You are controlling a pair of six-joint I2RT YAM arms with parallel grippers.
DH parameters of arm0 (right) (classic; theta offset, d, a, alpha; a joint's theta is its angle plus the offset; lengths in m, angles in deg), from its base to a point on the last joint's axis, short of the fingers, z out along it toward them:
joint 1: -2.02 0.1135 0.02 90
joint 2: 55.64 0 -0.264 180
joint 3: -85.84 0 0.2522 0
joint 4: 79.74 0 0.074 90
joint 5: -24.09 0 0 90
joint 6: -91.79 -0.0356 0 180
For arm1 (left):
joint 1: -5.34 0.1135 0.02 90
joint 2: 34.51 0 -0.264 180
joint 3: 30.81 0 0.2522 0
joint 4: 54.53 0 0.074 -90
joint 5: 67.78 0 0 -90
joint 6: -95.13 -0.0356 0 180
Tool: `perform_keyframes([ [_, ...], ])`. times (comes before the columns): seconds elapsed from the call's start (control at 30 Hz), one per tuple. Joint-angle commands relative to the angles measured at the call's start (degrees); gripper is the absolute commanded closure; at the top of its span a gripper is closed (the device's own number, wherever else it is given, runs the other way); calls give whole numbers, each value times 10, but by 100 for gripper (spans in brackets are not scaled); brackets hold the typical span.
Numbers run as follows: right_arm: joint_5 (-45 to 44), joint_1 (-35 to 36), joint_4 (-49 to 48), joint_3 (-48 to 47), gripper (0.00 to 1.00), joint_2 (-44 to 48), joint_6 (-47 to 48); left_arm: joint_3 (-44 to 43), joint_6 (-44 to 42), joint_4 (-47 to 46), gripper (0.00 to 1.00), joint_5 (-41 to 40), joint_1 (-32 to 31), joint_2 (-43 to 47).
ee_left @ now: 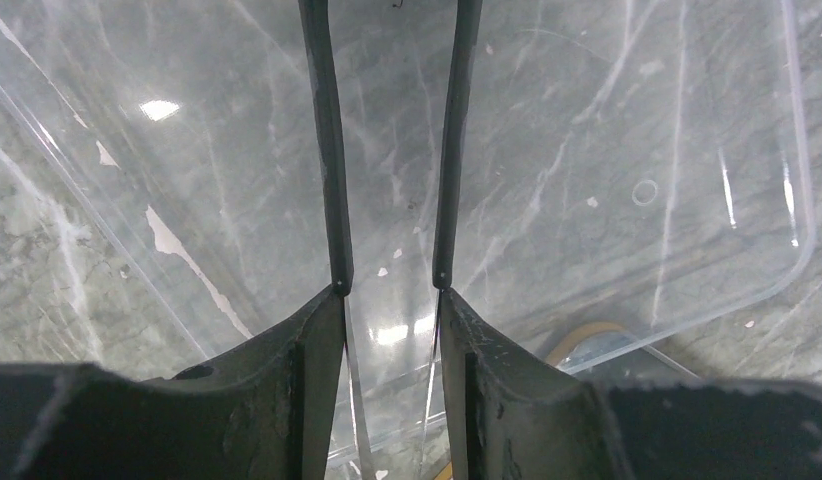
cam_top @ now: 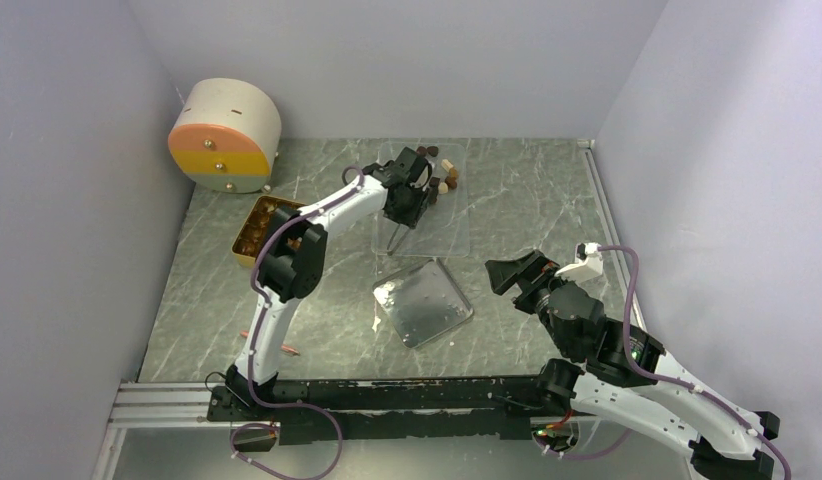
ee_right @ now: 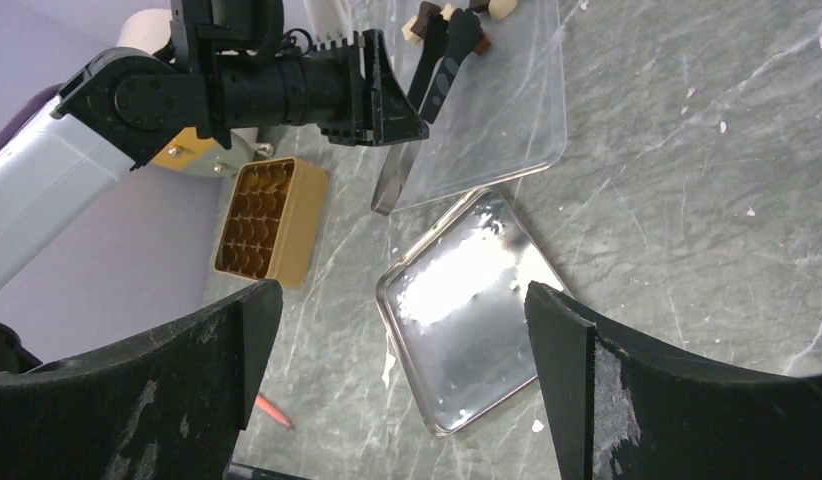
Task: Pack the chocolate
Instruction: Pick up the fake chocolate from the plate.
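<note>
Main risk is at the left pincer [cam_top: 392, 241]. Its short fingers [ee_left: 330, 180] stand a little apart w/ a pair of black-tipped metal tongs btwn them, and hang over the bare near half of the clear tray [cam_top: 439, 228]. The chocolate [cam_top: 448, 171] sits in a loose bunch at the tray's far end, right by the tongs' tips. The tray looks light, so a tip dragging on it could slide it into the metal tray [cam_top: 425, 303] just beside its near edge and scatter the pieces. They're small and some are rounded, so a tongs pinch off-centre could squirt one out onto the worktop [cam_top: 527, 190]. The gold box [cam_top: 249, 240] lies tight by the left arm's elbow, and a wide swing toward it could knock it. The right pincer [ee_right: 395, 305] is spread wide, holds nothing and is parked near the metal tray's right side, well apart from the chocolate. It's low risk unless both arms go for the same spot.

On views, the left wrist cam gives the finger gap and tray surface close up but shows no chocolate and no box. The tongs' tips are cut off at its top edge. Only the top cam shows how the chocolate, trays, box and both arms lie together. The right wrist cam adds the box's grid of compartments, though I can't tell which are filled. It also shows a red pen [ee_right: 274, 412] on the worktop nearby and a few pieces at the tray's far end.
</note>
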Motion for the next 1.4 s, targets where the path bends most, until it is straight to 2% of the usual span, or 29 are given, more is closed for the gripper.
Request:
perform_keyframes([
  [0.0,-12,0,-12,-18,3,-3,10,-23,3,-12,57,5,0,0],
  [0.27,-10,0,-16,-16,3,-8,10,-26,0,-14,57,8,-1,-14],
  [0.47,-11,0,-14,-11,3,-6,7,4,3,-35,56,19,-3,6],
  [1.0,-14,0,-15,-5,3,-2,5,22,9,-21,56,19,-7,25],
  [1.37,-8,0,-18,-10,3,-14,5,-17,0,12,57,-19,-9,7],
])
